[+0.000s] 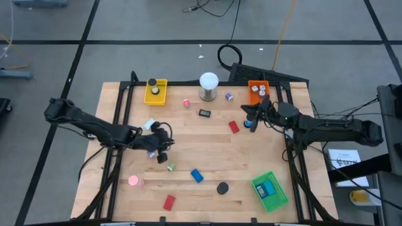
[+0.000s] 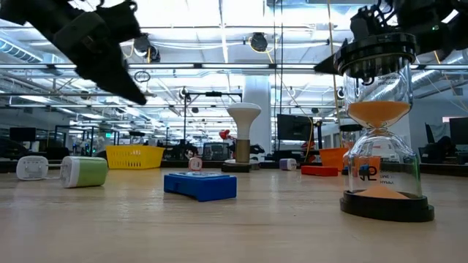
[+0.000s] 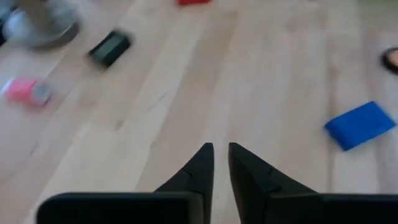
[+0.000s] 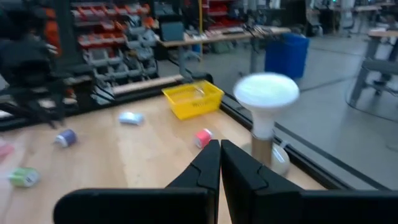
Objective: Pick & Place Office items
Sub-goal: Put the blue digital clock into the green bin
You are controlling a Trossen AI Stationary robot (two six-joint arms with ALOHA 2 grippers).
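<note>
L gripper [image 3: 221, 163] is held over the wooden surface [image 1: 207, 150] w/ fingers narrowly apart, nothing gripped, blue block [image 3: 360, 125] nearby; R gripper [image 4: 219, 160] fingers are closed, empty.

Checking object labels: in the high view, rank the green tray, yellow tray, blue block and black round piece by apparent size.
1. green tray
2. yellow tray
3. blue block and black round piece: look alike in size, so not ranked.
</note>
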